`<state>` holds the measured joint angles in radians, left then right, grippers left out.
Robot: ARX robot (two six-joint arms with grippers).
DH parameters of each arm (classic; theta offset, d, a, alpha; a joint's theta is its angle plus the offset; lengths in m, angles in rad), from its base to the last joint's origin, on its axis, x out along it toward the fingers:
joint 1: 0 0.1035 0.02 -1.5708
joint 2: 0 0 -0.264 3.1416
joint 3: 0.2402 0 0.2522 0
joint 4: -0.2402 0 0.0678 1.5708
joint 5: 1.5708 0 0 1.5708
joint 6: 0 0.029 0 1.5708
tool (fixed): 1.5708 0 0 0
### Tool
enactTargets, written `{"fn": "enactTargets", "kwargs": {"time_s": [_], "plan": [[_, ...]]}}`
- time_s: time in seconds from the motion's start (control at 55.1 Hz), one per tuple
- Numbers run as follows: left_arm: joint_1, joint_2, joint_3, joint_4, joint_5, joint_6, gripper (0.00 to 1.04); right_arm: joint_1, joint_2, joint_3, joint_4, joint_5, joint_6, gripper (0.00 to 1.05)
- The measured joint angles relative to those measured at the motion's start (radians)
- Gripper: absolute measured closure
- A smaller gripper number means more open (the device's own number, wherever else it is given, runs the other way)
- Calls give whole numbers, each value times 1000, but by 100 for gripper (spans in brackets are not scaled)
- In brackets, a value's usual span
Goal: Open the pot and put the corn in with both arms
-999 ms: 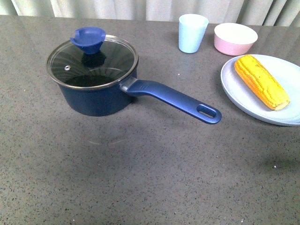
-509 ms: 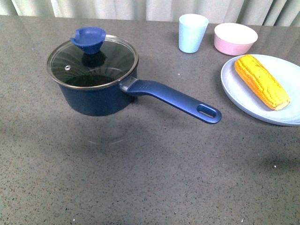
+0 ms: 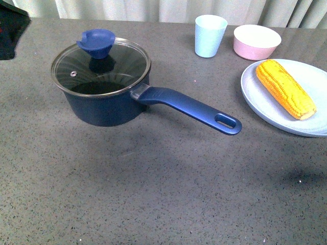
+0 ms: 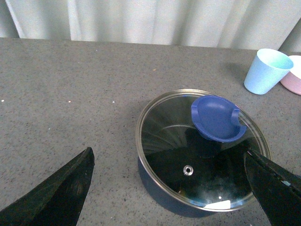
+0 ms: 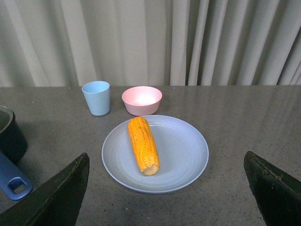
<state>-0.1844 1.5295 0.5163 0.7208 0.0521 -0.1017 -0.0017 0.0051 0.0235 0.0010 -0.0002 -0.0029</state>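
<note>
Dark blue saucepan (image 3: 107,104) wears its glass lid (image 3: 120,66); yellow-orange corn cob (image 3: 284,88) lies on the pale blue plate (image 3: 271,109). I see left gripper (image 4: 168,153) and right gripper (image 5: 166,156) jaws spread, empty.

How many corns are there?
1. The corn lies on the plate, right of the pot. No other shows through the pot's glass lid, though part of the inside is hidden.
</note>
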Motion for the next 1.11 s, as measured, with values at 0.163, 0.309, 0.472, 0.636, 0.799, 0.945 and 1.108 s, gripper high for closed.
{"fn": "enactTargets", "kwargs": {"time_s": [0.163,0.309,0.472,0.636,0.799,0.945,1.108], "plan": [[-47,164,93,51,4,-2,9,0,0,0,0,0,0,9],[-80,225,143,65,0,-1,9,0,0,0,0,0,0,9],[-87,260,177,64,-6,0,9,0,0,0,0,0,0,9],[-98,287,200,64,-6,0,9,0,0,0,0,0,0,9],[-113,313,215,66,-2,0,9,0,0,0,0,0,0,9],[-124,333,229,72,-3,-1,9,0,0,0,0,0,0,9],[-130,351,252,74,-8,-2,9,0,0,0,0,0,0,9]]}}
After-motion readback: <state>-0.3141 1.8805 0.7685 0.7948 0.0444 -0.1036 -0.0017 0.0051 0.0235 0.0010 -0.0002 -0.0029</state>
